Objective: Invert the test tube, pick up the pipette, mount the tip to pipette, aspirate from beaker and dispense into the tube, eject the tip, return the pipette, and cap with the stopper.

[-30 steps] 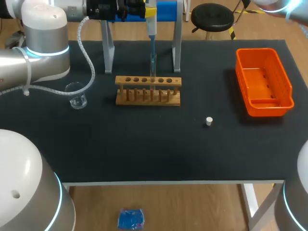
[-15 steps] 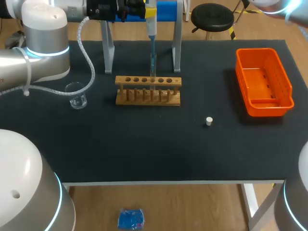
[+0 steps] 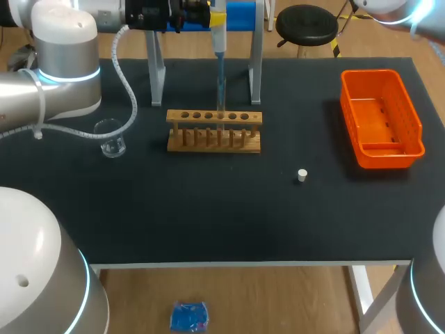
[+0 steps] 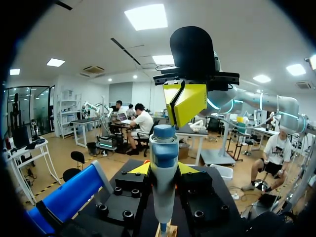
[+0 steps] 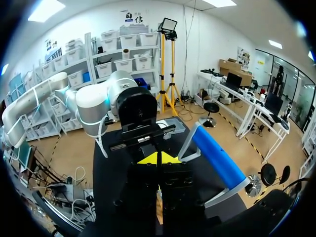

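Head view first: over the last second nothing on the bench [image 3: 208,209] has shifted. The pipette [image 3: 218,33] hangs in the same spot above the wooden rack [image 3: 214,132], its slim tip [image 3: 221,80] pointing straight down into the test tube [image 3: 222,106], which stands upright in one of the middle holes. The only difference I can spot is a slight change in the bit of right arm at the far corner.

From the left wrist view, the left end effector [image 4: 164,170] is pinching the pipette body, one yellow finger on each side. Just above the pipette's blue top sits the right end effector [image 4: 185,101]. Its yellow fingers look pressed together with nothing between them, and the right wrist view shows the same thing.

That stillness reads to me as a hold at the dispensing step. The tip is lined up with the tube, and the closed right end effector looks placed to push the plunger down. Whether it is touching the plunger I cannot tell, nor whether any liquid has left the tip.

What remains seems plain. The tip is still mounted, so ejecting it is still to do, probably into the orange bin [image 3: 381,118]. The beaker [image 3: 111,138] stands well apart by the left arm. The white stopper [image 3: 302,175] lies loose on the bench, uncapped tube waiting.
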`<action>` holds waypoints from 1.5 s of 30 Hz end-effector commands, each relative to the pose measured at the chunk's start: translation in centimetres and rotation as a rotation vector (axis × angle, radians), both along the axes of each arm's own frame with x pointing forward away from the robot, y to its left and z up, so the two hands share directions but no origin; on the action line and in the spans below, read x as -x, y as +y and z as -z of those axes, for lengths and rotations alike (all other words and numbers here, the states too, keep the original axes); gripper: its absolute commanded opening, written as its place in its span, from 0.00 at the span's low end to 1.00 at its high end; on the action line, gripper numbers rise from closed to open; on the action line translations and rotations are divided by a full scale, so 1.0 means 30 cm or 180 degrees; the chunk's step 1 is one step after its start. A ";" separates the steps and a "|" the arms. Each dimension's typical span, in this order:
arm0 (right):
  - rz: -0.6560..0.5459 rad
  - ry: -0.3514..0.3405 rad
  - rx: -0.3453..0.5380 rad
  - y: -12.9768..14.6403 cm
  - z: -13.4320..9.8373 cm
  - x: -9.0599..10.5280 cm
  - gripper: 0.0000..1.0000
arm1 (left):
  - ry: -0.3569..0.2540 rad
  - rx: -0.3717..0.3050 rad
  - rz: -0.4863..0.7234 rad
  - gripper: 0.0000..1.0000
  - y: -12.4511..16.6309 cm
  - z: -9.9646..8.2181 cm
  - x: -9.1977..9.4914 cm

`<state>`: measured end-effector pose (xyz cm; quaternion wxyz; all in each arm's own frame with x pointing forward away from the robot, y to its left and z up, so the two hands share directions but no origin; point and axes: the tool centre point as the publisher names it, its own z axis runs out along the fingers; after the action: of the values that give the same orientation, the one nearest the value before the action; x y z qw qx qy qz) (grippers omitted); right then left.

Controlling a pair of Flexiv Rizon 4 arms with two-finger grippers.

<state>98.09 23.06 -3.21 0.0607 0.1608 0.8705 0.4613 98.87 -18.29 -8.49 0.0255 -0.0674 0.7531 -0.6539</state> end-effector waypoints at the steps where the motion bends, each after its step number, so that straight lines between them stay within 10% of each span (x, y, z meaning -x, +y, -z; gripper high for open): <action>1: 0.0002 0.0012 0.0012 0.000 0.020 0.003 0.00 | -0.0003 0.0007 -0.0006 0.00 -0.001 -0.019 -0.004; 14: -0.0002 -0.0190 -0.0084 -0.012 -0.104 0.002 0.01 | -0.0003 0.0007 -0.0006 0.00 -0.001 -0.019 -0.004; 16: 0.0003 -0.0241 -0.0102 -0.019 -0.134 0.005 0.49 | -0.0003 0.0007 -0.0006 0.00 -0.001 -0.019 -0.004; 17: 0.0003 -0.0269 -0.0115 -0.024 -0.151 0.007 0.94 | -0.0003 0.0007 -0.0006 0.00 -0.001 -0.019 -0.004; 18: 0.0000 -0.0300 -0.0126 -0.031 -0.166 0.010 1.00 | -0.0003 0.0007 -0.0006 0.00 -0.001 -0.019 -0.004; 29: -0.0040 -0.0596 -0.0181 -0.258 -0.240 0.123 1.00 | -0.0003 0.0007 -0.0006 0.00 -0.001 -0.019 -0.004; 45: -0.0300 -0.0765 -0.0540 -0.520 0.114 0.234 1.00 | -0.0003 0.0007 -0.0006 0.00 -0.001 -0.019 -0.004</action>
<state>91.57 9.17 -3.51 0.1291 0.0743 0.8476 0.5093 98.97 -18.31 -7.97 0.0263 -0.0674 0.7520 -0.6552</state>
